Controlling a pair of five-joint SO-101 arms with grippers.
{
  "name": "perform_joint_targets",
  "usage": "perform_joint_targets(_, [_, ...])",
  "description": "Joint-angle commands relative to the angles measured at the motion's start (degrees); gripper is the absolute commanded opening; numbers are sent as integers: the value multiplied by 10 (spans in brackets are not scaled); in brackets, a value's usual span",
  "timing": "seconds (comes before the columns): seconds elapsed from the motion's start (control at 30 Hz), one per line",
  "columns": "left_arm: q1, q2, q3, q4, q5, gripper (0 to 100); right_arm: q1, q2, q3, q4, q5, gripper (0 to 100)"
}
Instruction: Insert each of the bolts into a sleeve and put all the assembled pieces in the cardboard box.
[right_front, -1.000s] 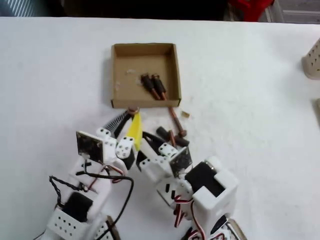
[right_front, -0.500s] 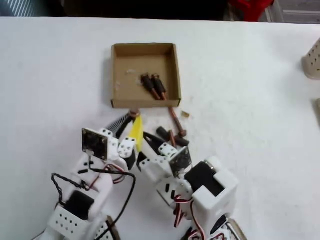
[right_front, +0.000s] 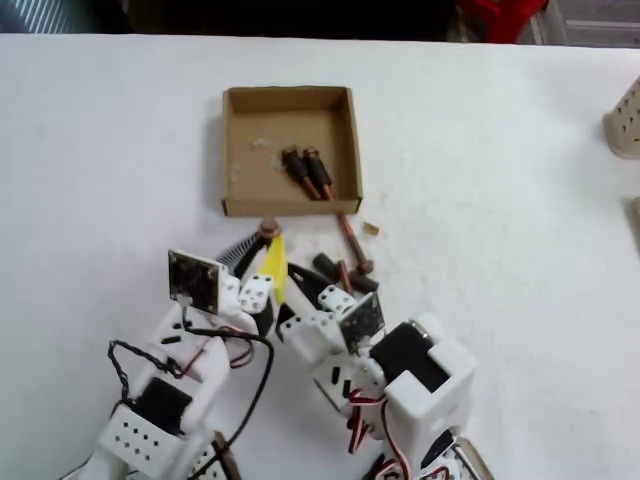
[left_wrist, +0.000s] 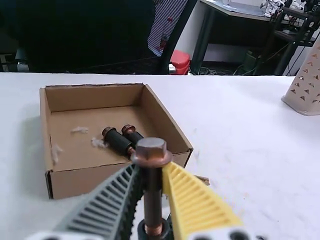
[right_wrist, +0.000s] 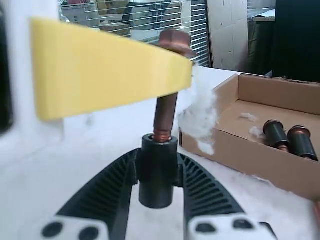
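Right wrist view: right gripper (right_wrist: 157, 161) clamped on sleeve (right_wrist: 157, 177); left gripper (left_wrist: 151, 171) pinches bolt (right_wrist: 166, 112), tip inside sleeve, near cardboard box (right_wrist: 235, 150).

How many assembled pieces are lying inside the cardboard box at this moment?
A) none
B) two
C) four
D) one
B: two assembled pieces, each a bolt in a dark sleeve, lie side by side on the floor of the cardboard box.
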Motion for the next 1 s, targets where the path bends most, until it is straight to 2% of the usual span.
perform_joint_targets(0.0, [6, 6, -3, 5, 1, 20, -1, -6, 4, -15, 8, 16])
perform_joint_targets(0.23, [7, 6, -2, 74, -57, 20, 22, -8, -6, -15, 8, 16])
perform_joint_targets(0.47, [27, 7, -2, 114, -60, 20, 21, -7, -8, -15, 8, 16])
perform_joint_targets(0.8, [28, 7, -2, 120, -60, 22, 21, -7, -8, -16, 8, 16])
perform_joint_targets(0.87, [28, 7, -2, 119, -60, 58, 21, -7, -8, -17, 8, 16])
perform_joint_targets(0.97, [21, 8, -2, 123, -56, 203, 21, -7, -8, -17, 8, 16])
